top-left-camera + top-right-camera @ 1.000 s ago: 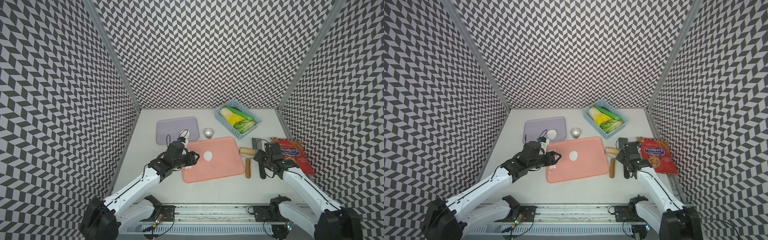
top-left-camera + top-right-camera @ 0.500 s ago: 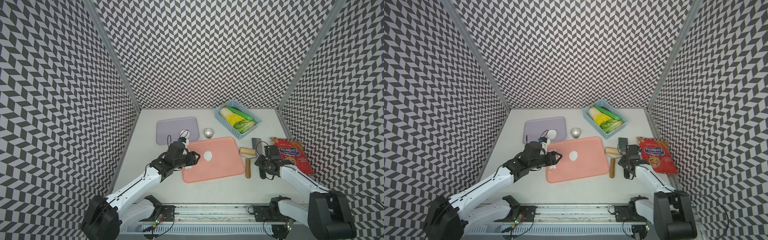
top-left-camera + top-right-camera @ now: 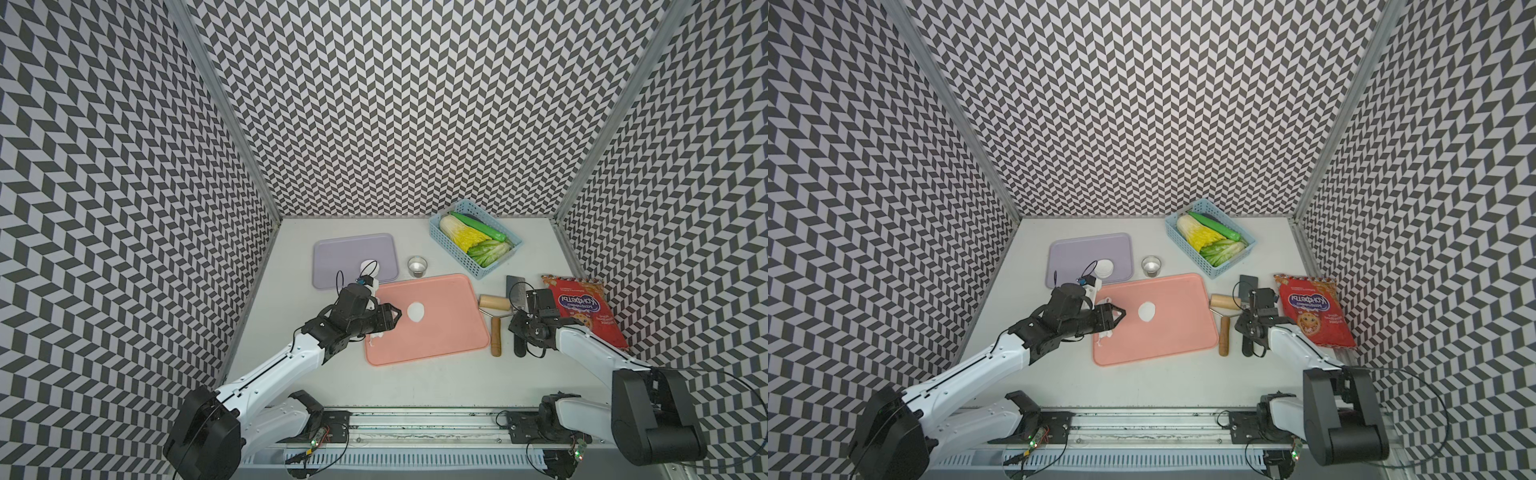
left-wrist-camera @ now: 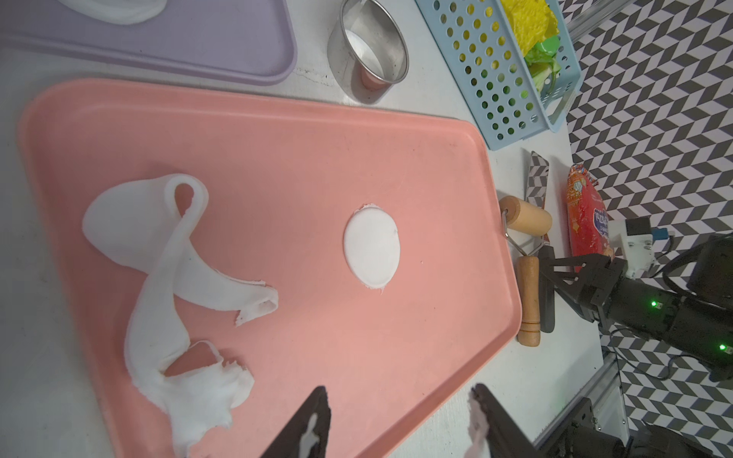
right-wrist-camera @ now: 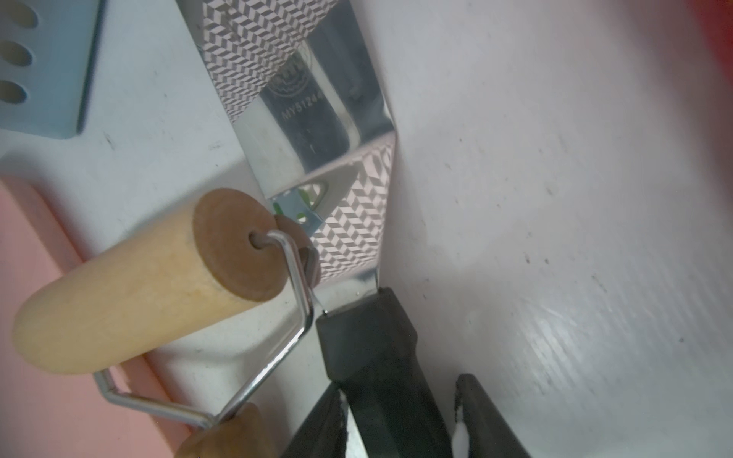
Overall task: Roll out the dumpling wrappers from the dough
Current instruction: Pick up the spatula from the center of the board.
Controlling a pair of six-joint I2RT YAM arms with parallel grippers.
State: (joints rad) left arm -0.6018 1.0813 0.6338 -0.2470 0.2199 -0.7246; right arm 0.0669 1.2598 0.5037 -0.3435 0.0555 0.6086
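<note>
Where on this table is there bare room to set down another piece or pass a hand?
Free: the pink tray from the round wrapper to its near edge; the table in front of that tray; the far half of the purple tray. Crowded: right of the pink tray, where roller, knife, right pincer and snack bag sit close together.

1. The red bag (image 3: 582, 313) carries a large white Cyrillic word on a blue band, "Конфеты". It stands upside down in both top views (image 3: 1310, 309). The smaller line beside it is too small to read.
2. The knife (image 5: 301, 103) has on its steel blade an engraved code, probably "MY51244", below a round stamp that I cannot read.
</note>
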